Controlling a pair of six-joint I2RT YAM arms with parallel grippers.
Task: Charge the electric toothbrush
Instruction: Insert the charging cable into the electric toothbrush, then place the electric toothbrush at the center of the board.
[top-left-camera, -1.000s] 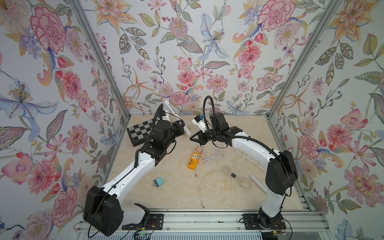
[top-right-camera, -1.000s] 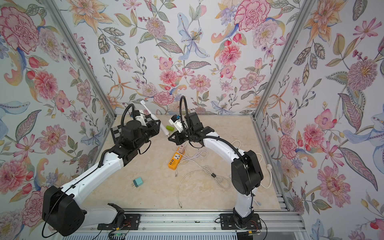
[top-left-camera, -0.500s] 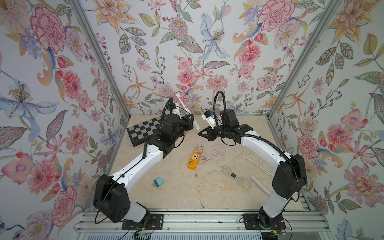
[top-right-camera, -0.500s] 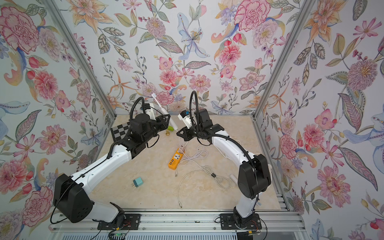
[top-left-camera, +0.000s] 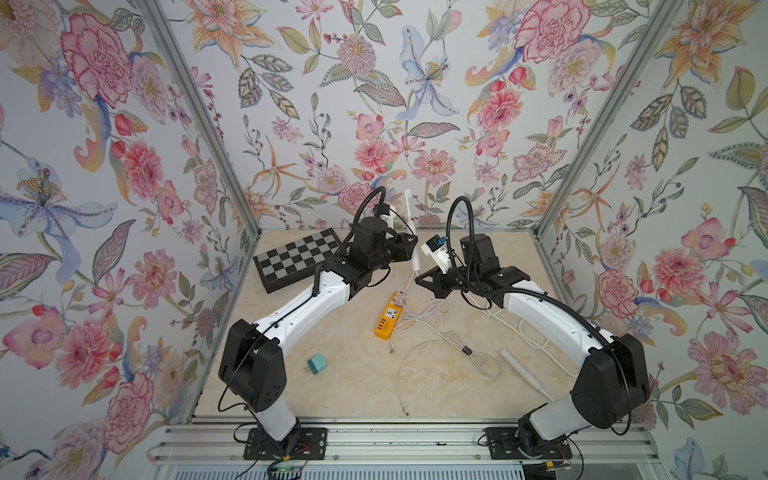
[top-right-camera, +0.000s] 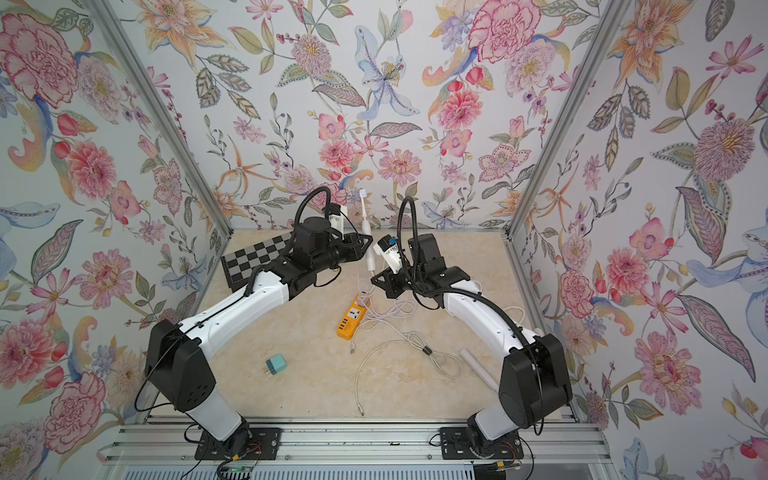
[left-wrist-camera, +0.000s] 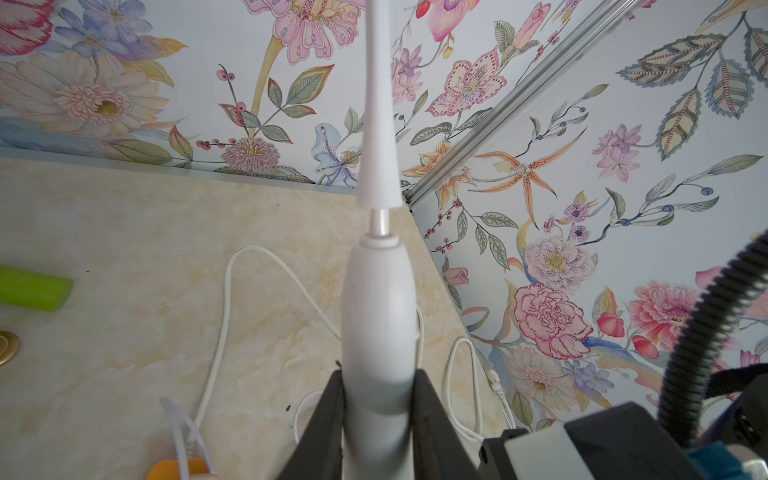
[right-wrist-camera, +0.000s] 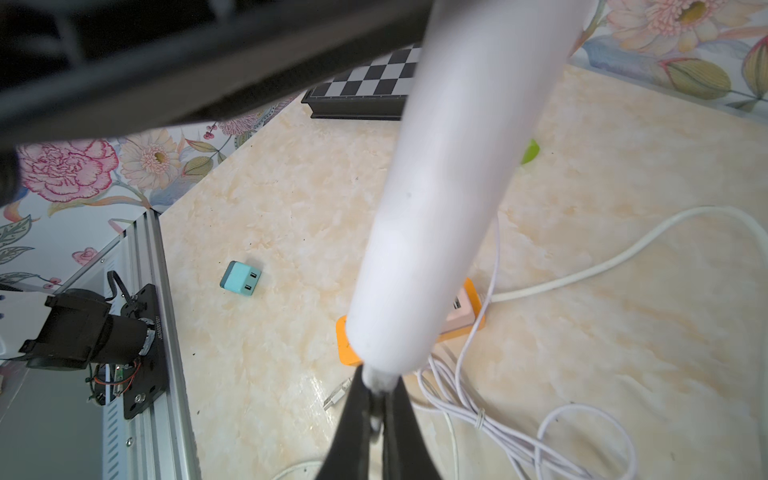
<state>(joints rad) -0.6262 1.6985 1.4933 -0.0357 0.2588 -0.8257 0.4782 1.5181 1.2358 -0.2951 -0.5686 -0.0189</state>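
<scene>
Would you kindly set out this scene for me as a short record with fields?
Left gripper: closed on the toothbrush handle, held roughly upright above the table, brush head up
Right gripper: shut, tips at the toothbrush's lower end; what they pinch is unclear
Power strip: orange, lying on the table below both grippers
Plug adapter: teal, lying apart, ports empty
Chessboard: near the back wall, left arm's side

Closed jaws at electric toothbrush (right-wrist-camera: 436, 208) end, orange power strip (right-wrist-camera: 345, 343) behind
</scene>
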